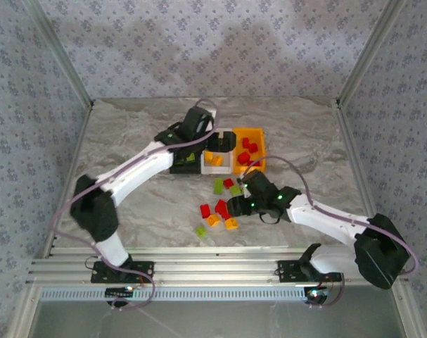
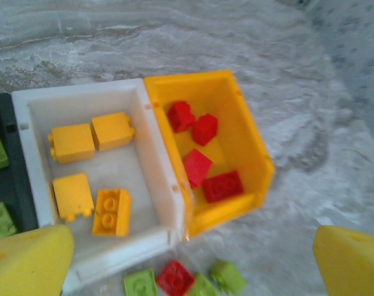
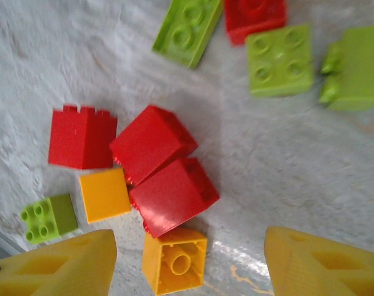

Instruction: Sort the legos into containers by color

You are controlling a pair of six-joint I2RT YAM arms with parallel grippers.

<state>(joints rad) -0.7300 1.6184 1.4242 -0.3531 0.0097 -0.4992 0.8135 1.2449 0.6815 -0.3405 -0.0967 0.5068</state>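
In white bin (image 2: 82, 102), four yellow bricks (image 2: 73, 142)

Top cam sits high up behind the arm bases (image 1: 122, 271), tilted down across the whole worktop (image 1: 129, 141). Left wrist cam hangs close over the white bin (image 2: 82, 98) and orange-yellow bin (image 2: 248, 142), looking down. Right wrist cam is closer still, straight down on loose bricks (image 3: 153, 145). Both wrist views seem to catch the same green-and-red bricks (image 2: 174, 277) by the bins.

bins (image 2: 140, 169) abreast, legos (image 2: 73, 142) inside — others (image 3: 173, 196) before
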